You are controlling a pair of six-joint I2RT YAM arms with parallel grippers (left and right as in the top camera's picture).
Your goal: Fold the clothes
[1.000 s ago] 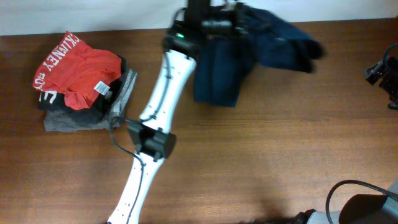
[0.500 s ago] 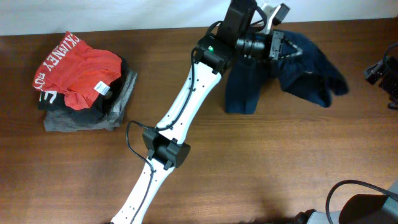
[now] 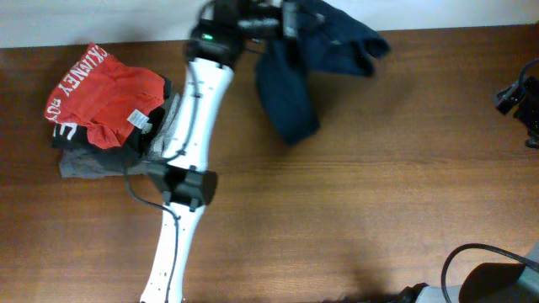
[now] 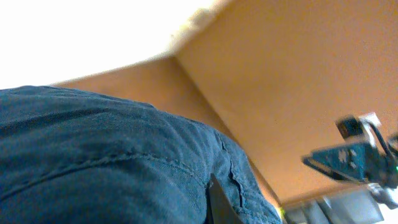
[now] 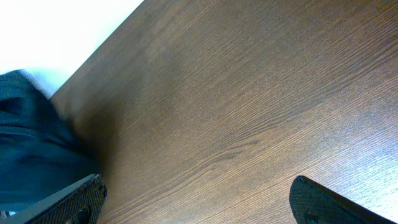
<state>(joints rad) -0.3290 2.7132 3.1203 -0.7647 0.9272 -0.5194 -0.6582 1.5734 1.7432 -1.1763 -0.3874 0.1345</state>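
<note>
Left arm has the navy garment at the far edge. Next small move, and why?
Probably lower the left gripper toward the bare table and drag the navy garment flat: it hangs bunched from that gripper, and the right gripper sits open, holding nothing.

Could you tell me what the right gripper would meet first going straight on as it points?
Probably the bare wooden table: only wood shows ahead of the right gripper, between its open jaws. The navy garment lies left of that line. Depth is uncertain.
</note>
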